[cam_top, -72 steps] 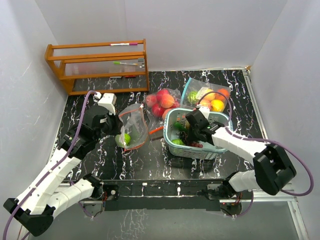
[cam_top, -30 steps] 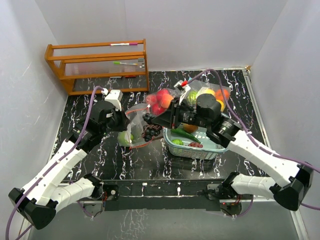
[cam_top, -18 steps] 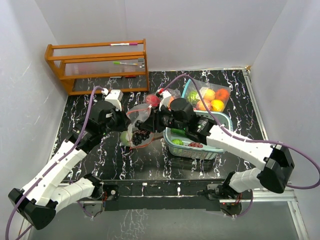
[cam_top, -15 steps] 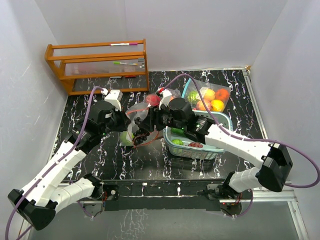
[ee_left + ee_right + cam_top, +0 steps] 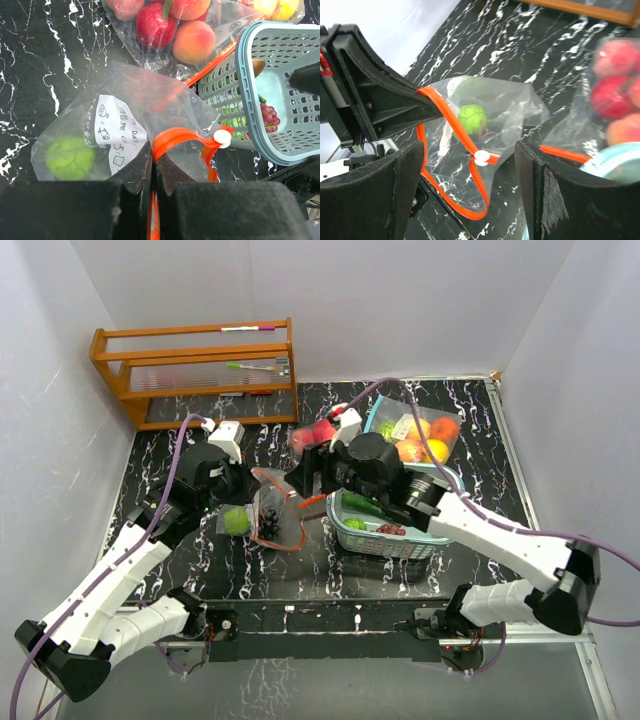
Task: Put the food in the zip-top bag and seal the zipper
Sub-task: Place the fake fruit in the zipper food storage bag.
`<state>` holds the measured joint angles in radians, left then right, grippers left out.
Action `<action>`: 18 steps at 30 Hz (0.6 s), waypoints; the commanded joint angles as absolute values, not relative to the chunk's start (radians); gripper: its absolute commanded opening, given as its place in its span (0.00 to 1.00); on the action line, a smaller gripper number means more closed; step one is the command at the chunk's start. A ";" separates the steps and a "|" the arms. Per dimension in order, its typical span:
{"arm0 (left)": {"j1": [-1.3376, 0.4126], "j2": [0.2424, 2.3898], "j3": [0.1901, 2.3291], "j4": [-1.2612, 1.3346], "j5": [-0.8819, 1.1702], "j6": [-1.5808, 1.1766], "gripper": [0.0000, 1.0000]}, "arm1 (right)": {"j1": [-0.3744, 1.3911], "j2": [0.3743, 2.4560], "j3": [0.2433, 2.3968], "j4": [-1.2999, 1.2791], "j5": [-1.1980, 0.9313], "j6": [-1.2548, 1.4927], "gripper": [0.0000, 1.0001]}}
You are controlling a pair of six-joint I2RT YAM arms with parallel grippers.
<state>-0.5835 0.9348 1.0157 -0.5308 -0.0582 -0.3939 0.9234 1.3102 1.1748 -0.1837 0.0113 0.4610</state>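
Note:
The zip-top bag lies open on the black marble table, its orange zipper looping up with a white slider. Inside lie a green fruit and a dark grape bunch. My left gripper is shut on the orange zipper edge, holding the mouth up. My right gripper hovers open just right of the mouth with nothing between its fingers. In the right wrist view the green fruit shows through the bag, and the slider sits on the rim.
A teal slatted basket with green pieces and small red grapes stands right of the bag. Two more clear bags hold red and peach fruit and orange and yellow fruit. A wooden rack stands at the back left.
My right gripper brought the dark grapes from the basket to the bag mouth, opened and let them drop inside, then drew back up and right. The left gripper kept its hold.

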 commanded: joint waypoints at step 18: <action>-0.578 0.918 1.003 -0.474 0.008 -0.391 0.00 | 0.791 1.228 1.040 -0.727 0.516 0.711 0.99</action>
<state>-0.5835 0.9352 0.9962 -0.5011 -0.0200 -0.3935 0.8925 1.2263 1.0714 -0.7830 0.4637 0.6628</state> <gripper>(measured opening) 0.008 0.994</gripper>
